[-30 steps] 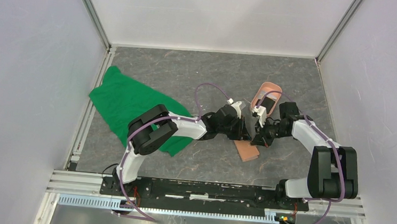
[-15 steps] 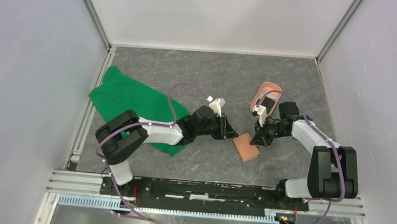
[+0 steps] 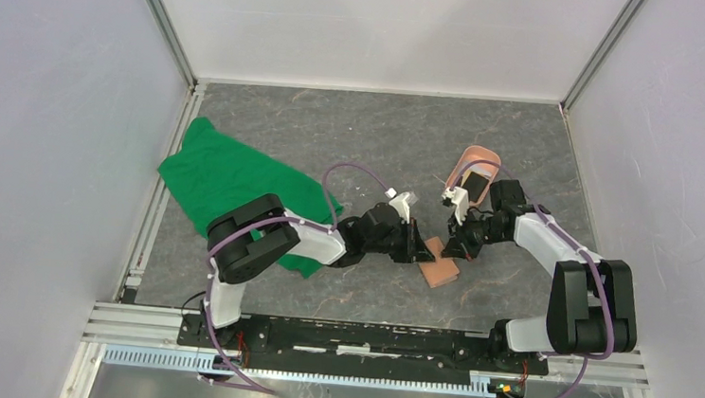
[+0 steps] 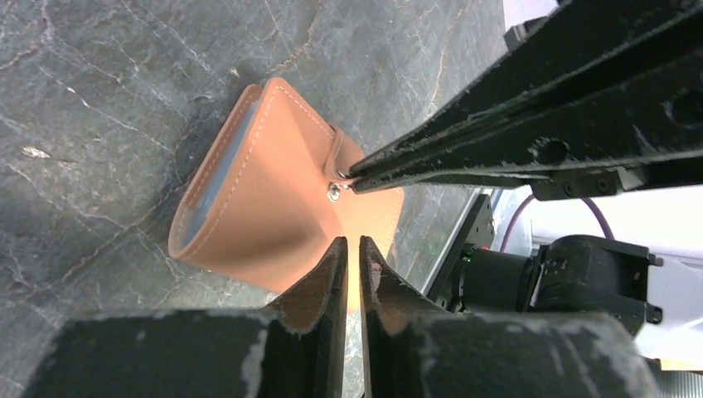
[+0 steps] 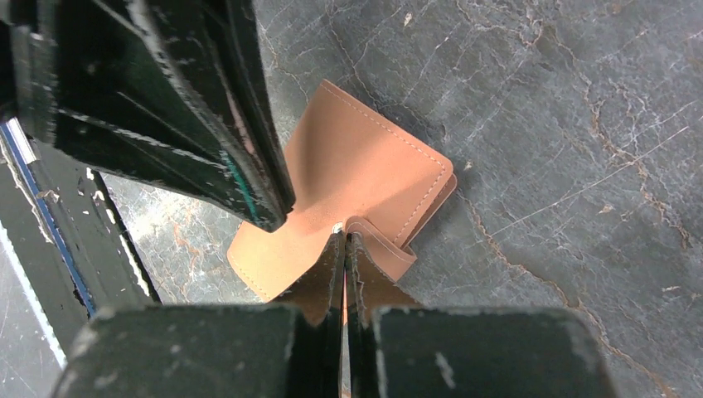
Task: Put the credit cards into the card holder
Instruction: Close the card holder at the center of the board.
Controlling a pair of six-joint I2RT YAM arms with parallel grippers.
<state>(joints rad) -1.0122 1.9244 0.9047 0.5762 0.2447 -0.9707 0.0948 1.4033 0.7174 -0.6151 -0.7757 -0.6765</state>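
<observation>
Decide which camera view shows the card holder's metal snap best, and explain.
Left wrist: the snap is sharp on the strap tab of the card holder. Right wrist shows the tab, the snap itself unclear. Top external shows only a small tan patch.

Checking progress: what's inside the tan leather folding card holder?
The tan leather folding card holder shows only a blue-grey lining sliver at its open edge. Its covers hide everything deeper in.

plain white walls (image 3: 49,137) close in a dark grey, marble-veined tabletop (image 3: 354,133) on three sides; aluminium posts (image 3: 163,23) stand in both far corners under even light.
</observation>
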